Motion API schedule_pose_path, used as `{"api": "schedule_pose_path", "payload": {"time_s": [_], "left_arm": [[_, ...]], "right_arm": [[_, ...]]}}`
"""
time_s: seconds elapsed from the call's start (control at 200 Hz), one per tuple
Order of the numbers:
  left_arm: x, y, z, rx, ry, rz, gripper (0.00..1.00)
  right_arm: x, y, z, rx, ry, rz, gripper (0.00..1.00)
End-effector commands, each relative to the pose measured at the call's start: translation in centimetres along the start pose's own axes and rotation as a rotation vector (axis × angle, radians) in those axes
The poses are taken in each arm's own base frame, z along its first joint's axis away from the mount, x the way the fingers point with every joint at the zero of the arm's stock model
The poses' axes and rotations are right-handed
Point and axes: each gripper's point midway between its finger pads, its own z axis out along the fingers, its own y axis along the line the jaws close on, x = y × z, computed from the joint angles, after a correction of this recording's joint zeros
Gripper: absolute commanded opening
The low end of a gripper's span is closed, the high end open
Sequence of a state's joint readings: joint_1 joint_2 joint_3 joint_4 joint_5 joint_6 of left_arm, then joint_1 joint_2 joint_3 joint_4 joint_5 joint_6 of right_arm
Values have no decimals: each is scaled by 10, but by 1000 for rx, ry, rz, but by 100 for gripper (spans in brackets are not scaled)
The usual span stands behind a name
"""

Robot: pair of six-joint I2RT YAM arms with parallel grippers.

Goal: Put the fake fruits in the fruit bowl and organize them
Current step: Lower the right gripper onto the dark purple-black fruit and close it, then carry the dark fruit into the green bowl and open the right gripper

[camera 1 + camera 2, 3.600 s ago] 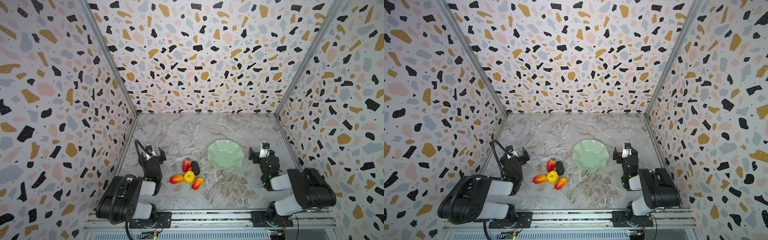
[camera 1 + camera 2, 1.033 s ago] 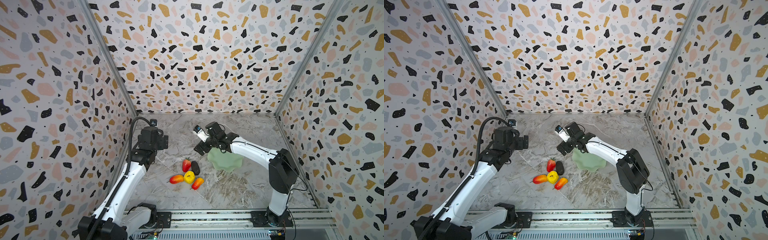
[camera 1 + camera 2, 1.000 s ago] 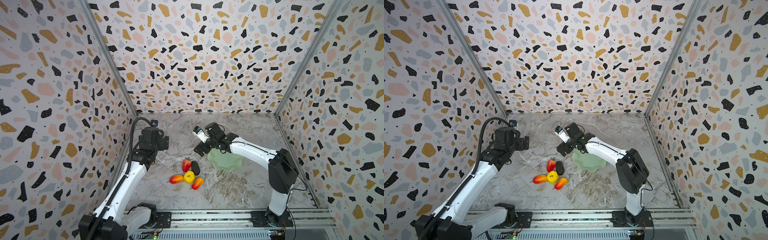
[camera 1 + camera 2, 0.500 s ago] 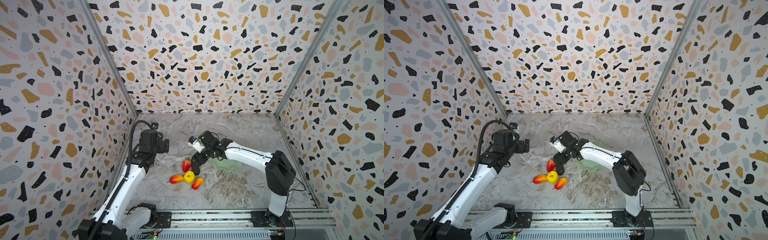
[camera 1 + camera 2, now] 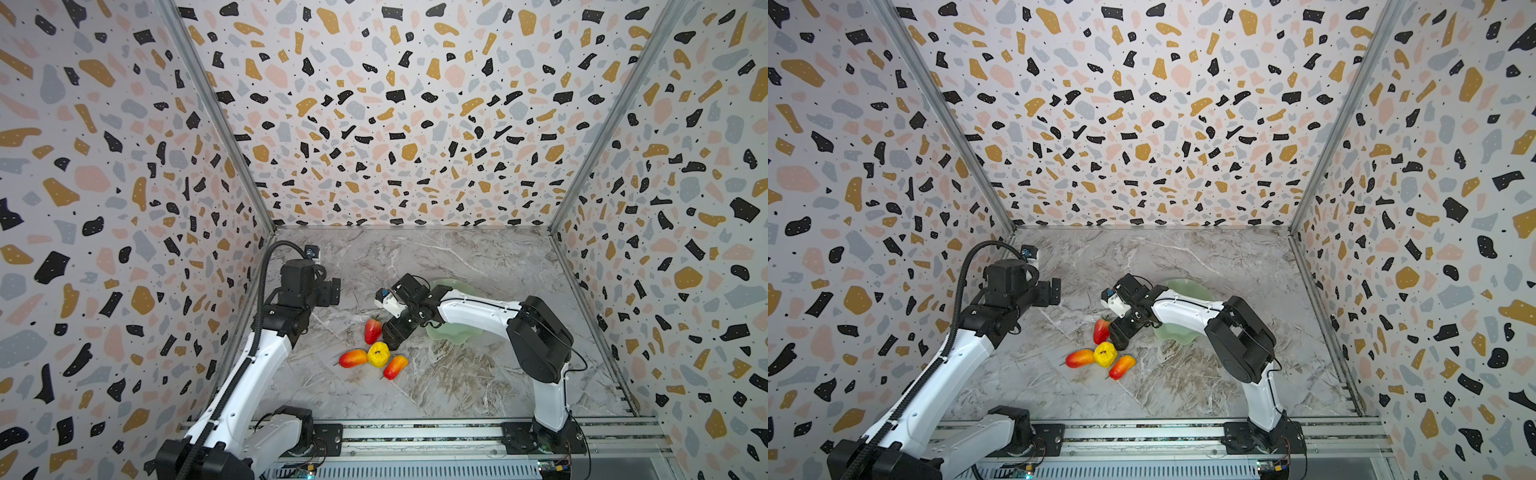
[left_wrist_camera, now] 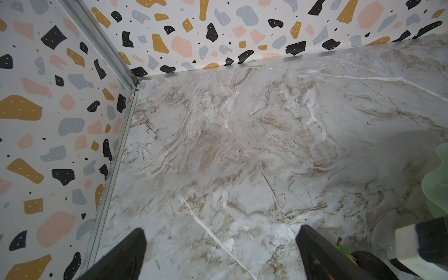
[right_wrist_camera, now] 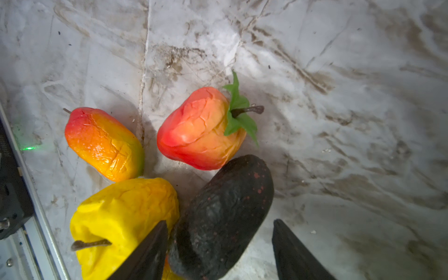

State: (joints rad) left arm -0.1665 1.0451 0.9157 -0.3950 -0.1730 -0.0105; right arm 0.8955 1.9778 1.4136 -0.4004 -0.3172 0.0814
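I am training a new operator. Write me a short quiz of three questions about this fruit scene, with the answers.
1. True or false: the left end effector holds a fruit.
2. Which fruit lies between the fingers of the right end effector? A) strawberry B) dark avocado C) yellow fruit
3. How many red-orange mangoes lie on the table?
Key: 1 false; 2 B; 3 two.
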Motion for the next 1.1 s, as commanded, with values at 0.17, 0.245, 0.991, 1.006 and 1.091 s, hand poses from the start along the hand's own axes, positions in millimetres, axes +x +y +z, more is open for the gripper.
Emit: {"api": "schedule_pose_path", "payload": {"time_s": [0.17, 0.245, 0.991, 1.006, 1.091], "left_arm": [[-6, 1, -2, 2, -36, 6, 100], [-6, 1, -2, 2, -37, 8, 100], [-3, 3, 1, -10, -26, 11, 100], [-3, 3, 1, -10, -26, 11, 99], [-2, 2, 2, -10, -22, 12, 100]], "right_arm": [[3, 4, 13, -32, 12, -2, 67], [3, 3, 16, -29, 16, -7, 64], [-46, -82, -125, 248, -222, -32, 39], [-44, -90, -129, 265, -220, -17, 39], [-24, -129, -145, 360, -209, 71, 39]]}}
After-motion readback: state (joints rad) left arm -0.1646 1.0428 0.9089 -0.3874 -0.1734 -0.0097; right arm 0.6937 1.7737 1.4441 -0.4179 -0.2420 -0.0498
